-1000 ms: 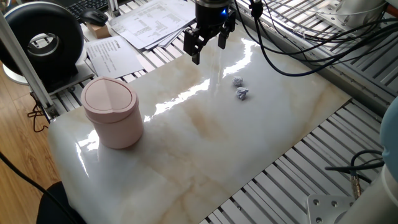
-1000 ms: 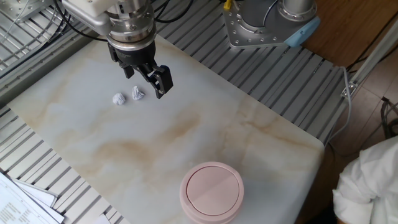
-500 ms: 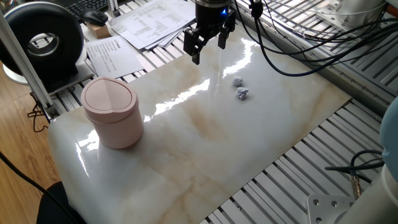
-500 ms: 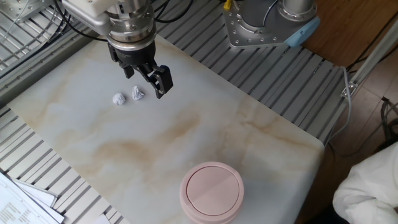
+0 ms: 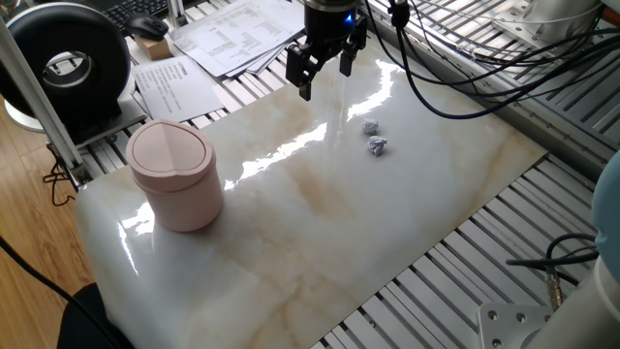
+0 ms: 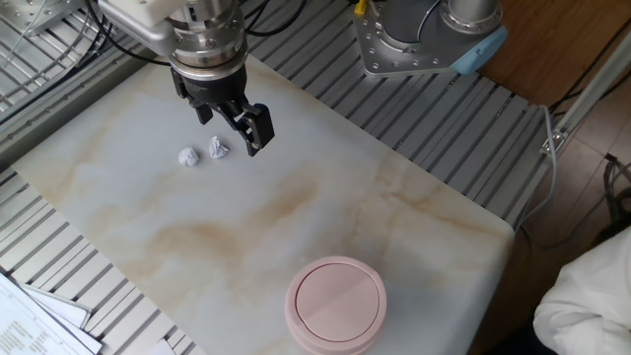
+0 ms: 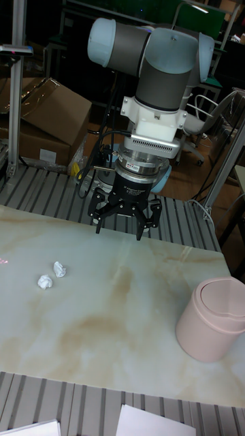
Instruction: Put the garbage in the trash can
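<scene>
Garbage [image 5: 378, 146] lies on the big table [image 5: 320, 223]: two tiny wads side by side, well apart from the trash can [image 5: 176, 176] at the other end. The table is covered with a smooth, shiny marble-patterned sheet, so a bumped wad could slide away. The trash can is a round pink tub with a curved swing lid. If the lid does not tip, a wad may bounce off. The claw [image 5: 325, 79] hangs spread wide and empty, up near the wads. They are crumpled, grey-white and very small, so the fingers might miss one.
</scene>
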